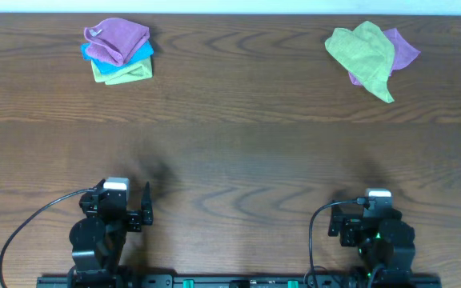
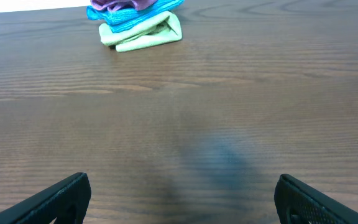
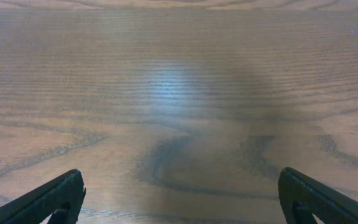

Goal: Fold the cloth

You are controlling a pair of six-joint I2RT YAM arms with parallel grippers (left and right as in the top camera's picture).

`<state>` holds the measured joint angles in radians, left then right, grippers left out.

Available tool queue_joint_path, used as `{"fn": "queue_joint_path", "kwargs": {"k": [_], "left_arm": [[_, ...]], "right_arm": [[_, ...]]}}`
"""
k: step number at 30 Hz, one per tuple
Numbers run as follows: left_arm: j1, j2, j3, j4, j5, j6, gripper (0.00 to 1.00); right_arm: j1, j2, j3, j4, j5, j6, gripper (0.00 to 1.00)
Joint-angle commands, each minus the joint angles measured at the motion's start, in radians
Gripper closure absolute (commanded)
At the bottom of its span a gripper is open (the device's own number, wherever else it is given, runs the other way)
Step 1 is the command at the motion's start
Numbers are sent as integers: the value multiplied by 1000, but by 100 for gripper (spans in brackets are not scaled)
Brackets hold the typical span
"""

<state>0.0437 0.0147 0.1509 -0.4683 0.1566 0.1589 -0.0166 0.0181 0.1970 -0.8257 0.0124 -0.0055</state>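
A crumpled green cloth point(image 1: 365, 54) lies at the far right of the table on top of a purple cloth point(image 1: 405, 50). At the far left stands a stack of folded cloths point(image 1: 118, 51), purple on blue on light green; it also shows in the left wrist view point(image 2: 138, 22). My left gripper point(image 1: 131, 210) is open and empty near the front edge, fingers wide apart in the left wrist view point(image 2: 182, 196). My right gripper point(image 1: 374, 214) is open and empty at the front right, over bare wood in the right wrist view point(image 3: 180, 196).
The wooden table point(image 1: 238, 152) runs to a white edge at the back. Black cables loop from each arm base at the front edge.
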Motion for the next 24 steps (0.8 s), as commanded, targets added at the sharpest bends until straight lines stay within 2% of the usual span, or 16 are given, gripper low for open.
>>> {"fn": "queue_joint_path", "kwargs": {"k": [1, 5, 11, 18, 24], "left_arm": [[-5, -10, -17, -5, -7, 18, 5], [-5, -10, -17, -5, -7, 18, 5], [-5, -10, -17, -5, -7, 18, 5], [-5, -10, -17, -5, -7, 18, 5], [-5, -10, -17, -5, -7, 18, 5]], "right_arm": [[-11, 35, 5, 2, 6, -4, 1], [-21, 208, 103, 80, 18, 62, 1], [-64, 542, 363, 74, 22, 126, 1], [-65, 995, 760, -15, 96, 201, 1], [-66, 1284, 978, -23, 108, 219, 1]]}}
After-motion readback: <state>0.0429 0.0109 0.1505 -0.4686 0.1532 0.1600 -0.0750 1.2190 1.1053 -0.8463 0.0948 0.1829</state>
